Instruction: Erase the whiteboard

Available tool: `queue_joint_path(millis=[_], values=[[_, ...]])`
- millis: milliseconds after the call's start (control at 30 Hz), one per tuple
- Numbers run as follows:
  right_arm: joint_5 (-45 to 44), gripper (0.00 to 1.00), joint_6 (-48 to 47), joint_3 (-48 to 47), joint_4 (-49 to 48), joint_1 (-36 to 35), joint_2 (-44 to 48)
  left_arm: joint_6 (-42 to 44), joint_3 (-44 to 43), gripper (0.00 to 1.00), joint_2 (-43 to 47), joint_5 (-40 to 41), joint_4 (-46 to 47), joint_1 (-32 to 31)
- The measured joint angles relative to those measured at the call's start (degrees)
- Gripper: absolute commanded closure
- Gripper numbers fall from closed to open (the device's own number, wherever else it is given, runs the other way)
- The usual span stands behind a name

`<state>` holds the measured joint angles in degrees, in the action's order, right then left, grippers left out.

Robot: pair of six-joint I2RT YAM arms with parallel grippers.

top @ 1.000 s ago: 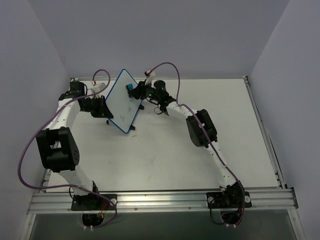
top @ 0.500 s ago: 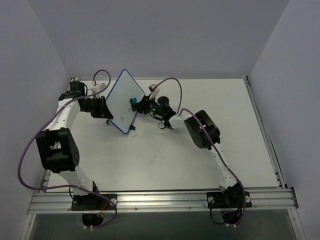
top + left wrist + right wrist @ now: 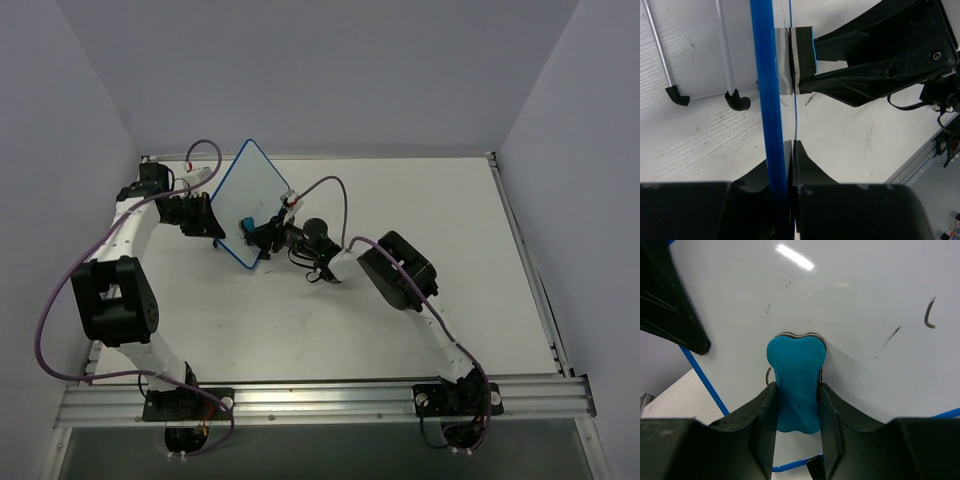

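The whiteboard (image 3: 255, 190), white with a blue frame, stands tilted at the back left, and my left gripper (image 3: 214, 228) is shut on its lower left edge. In the left wrist view the frame (image 3: 762, 75) runs edge-on between the closed jaws of my left gripper (image 3: 789, 150). My right gripper (image 3: 254, 228) is shut on a blue eraser (image 3: 246, 222) and presses it against the board's lower part. In the right wrist view the eraser (image 3: 796, 372) sits flat on the board (image 3: 850, 295) between my right gripper's fingers (image 3: 796, 392). Faint black marks (image 3: 930, 312) show at the board's right.
Two wire legs with black feet (image 3: 737, 102) hang from the board's back above the white table (image 3: 400, 200). A metal rail (image 3: 320, 400) runs along the near edge. Grey walls close in the left, back and right sides.
My right gripper has slid the eraser down the board from near its upper middle to its lower corner, over the handwritten mark. The left gripper and board stayed still.
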<state>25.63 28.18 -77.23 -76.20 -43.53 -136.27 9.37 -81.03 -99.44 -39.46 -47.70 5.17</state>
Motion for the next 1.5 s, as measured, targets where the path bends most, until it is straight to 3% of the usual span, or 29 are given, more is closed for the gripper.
queue_joint_path(millis=[267,633,900,1167,1333,1500], values=[[0.15,1.00,0.35,-3.89,6.32,1.09,-0.07,-0.52,0.00,0.98,0.02,0.17,1.31,0.00],[3.52,1.00,3.56,-22.82,18.01,9.11,-8.66,-1.07,0.17,0.98,0.09,0.15,1.77,-0.50],[6.73,1.00,3.98,-34.18,25.75,11.23,-13.86,-2.73,0.87,0.98,0.55,0.48,2.43,-0.52],[7.04,1.00,4.96,-34.07,25.40,11.21,-13.97,-2.91,0.92,0.98,0.63,0.63,2.40,-0.52],[7.02,1.00,3.74,-27.02,17.35,10.27,-12.15,-2.34,0.94,0.98,1.01,1.03,1.22,-0.52],[3.13,1.00,-0.39,-18.58,15.28,6.71,-6.51,-1.97,0.94,0.98,1.36,1.51,0.20,-0.52]])
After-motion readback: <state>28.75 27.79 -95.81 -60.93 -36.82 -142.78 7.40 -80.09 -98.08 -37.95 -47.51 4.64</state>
